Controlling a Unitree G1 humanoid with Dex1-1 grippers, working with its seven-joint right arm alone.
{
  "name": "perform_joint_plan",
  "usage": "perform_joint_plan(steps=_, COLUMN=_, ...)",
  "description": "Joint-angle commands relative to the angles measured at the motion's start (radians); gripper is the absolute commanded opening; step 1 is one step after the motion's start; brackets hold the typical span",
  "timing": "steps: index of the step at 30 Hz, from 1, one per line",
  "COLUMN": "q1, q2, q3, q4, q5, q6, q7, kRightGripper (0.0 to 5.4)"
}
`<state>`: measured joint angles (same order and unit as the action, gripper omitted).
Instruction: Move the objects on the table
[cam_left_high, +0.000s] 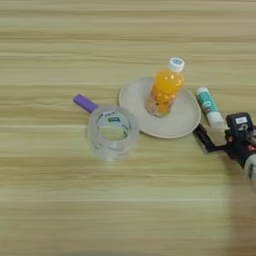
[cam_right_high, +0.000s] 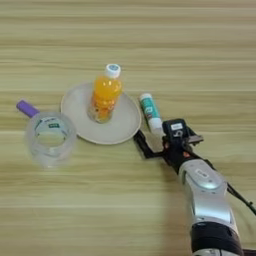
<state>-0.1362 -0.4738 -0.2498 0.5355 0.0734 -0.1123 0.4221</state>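
From the bottom right a silver forearm (cam_right_high: 207, 200) reaches up across the wooden surface (cam_left_high: 125, 210), ending in the black end effector (cam_right_high: 150, 145), which sits low at about 4 o'clock from the plate, with one dark finger (cam_right_high: 141, 143) stretched toward the plate's rim; I cannot tell whether it is open or closed, and nothing shows in its hold. Just beyond it lies the glue stick (cam_right_high: 150, 113), on its side at the plate's 3 o'clock, beside the rim. The beige plate (cam_right_high: 75, 107) sits mid-surface with the orange juice bottle (cam_right_high: 104, 96) standing upright on it, white cap on top. At the plate's 8 o'clock stands the clear tape roll (cam_left_high: 113, 132), just beside the plate's edge. The small purple block (cam_left_high: 85, 103) lies at the roll's 10 o'clock, touching or nearly touching it.
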Motion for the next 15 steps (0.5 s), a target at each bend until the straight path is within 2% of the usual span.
perform_joint_plan(steps=1, q1=-0.073, q2=-0.026, q3=0.015, q4=0.029, q5=-0.02, q6=-0.039, q7=-0.022, kRightGripper=5.37)
perform_joint_plan(steps=12, q1=-0.126, q2=-0.032, q3=0.037, q4=0.133, q5=-0.038, q6=-0.104, q7=-0.047, kRightGripper=5.37)
perform_joint_plan(steps=15, q1=-0.132, q2=-0.033, q3=0.041, q4=0.147, q5=-0.039, q6=-0.114, q7=-0.048, kRightGripper=5.1)
